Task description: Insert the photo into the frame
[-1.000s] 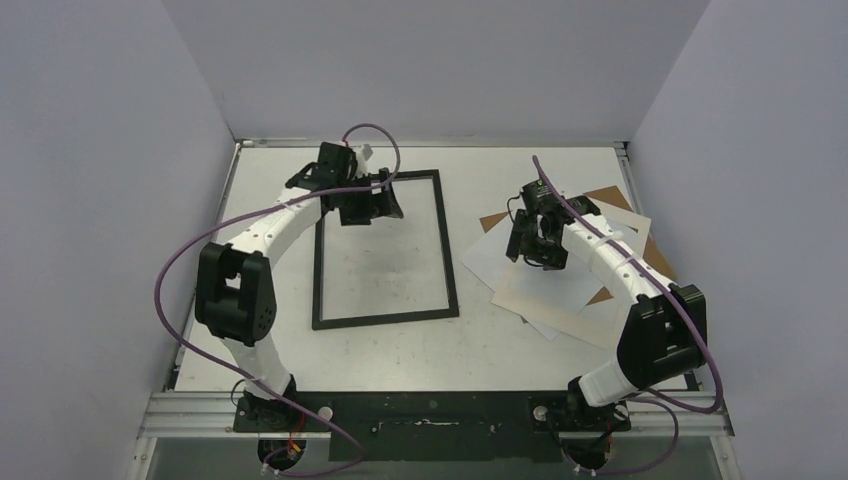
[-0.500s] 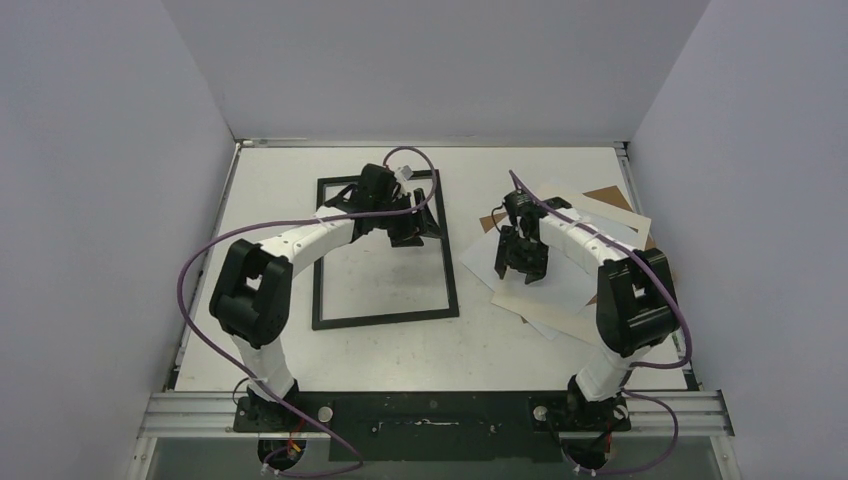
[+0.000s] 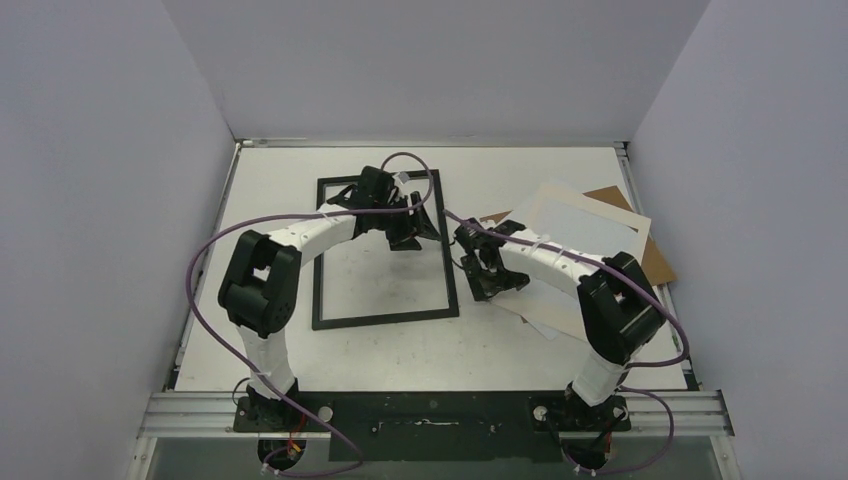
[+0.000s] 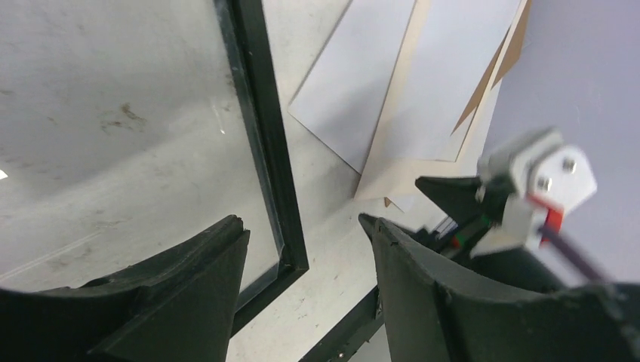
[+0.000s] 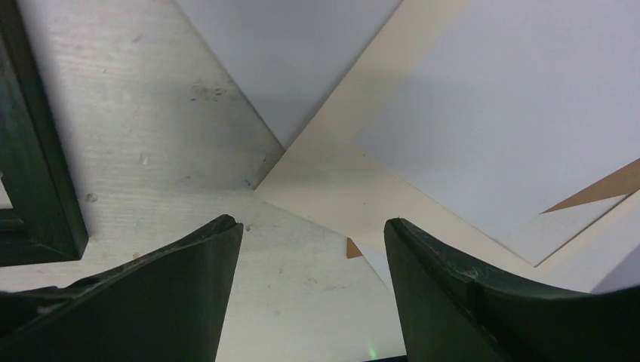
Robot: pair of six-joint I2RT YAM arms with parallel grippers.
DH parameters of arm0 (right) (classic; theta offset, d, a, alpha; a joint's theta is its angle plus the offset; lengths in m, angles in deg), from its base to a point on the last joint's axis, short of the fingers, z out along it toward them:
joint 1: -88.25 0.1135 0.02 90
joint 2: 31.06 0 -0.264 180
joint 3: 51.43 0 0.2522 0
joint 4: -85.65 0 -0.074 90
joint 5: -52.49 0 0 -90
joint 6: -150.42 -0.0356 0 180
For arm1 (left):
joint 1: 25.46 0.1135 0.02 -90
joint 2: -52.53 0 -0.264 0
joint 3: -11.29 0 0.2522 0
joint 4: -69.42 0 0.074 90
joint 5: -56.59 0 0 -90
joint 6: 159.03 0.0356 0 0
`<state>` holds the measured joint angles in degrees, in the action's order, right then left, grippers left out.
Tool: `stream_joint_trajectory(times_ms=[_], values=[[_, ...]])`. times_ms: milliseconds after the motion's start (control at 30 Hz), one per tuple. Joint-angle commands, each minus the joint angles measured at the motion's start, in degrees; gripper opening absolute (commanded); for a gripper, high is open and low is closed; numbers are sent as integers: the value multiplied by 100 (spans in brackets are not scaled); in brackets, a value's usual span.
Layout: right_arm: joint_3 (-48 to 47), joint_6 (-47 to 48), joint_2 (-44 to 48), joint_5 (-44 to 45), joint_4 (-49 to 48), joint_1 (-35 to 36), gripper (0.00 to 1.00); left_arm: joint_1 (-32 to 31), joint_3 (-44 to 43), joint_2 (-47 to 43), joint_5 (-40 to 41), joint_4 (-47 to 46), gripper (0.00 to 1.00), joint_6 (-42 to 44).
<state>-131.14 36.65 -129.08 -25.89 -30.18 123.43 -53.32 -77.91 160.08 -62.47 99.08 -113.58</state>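
Observation:
The black frame (image 3: 384, 318) lies flat left of centre, its right bar (image 4: 266, 151) running between my left fingers. My left gripper (image 3: 408, 232) hovers open over that bar's far half, holding nothing. A plain white sheet (image 5: 287, 45), apparently the photo face down, sticks out at the paper pile's left edge (image 4: 351, 83); no printed side shows. My right gripper (image 3: 486, 278) stands open and empty over bare table between the frame and the pile, beside the cream mat's corner (image 5: 332, 181).
The cream mat (image 3: 560, 197) with its cut-out window lies on top of the pile at right. Brown cardboard (image 3: 655, 262) pokes out behind it. More white paper (image 3: 545, 318) shows at the pile's near edge. Grey walls enclose the table.
My left gripper moved from the frame's middle to its right bar and narrowed. My right gripper left the top of the pile and came down-left to its edge, uncovering the mat.

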Motion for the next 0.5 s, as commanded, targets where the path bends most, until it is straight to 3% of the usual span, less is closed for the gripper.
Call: stream_joint_trajectory(times_ms=[0, 467], values=[[-24, 651, 120, 1127, 33, 648, 71, 356, -446, 145, -93, 320, 59, 195], [-268, 663, -945, 2514, 138, 1488, 69, 833, -525, 139, -4, 790, 59, 348]])
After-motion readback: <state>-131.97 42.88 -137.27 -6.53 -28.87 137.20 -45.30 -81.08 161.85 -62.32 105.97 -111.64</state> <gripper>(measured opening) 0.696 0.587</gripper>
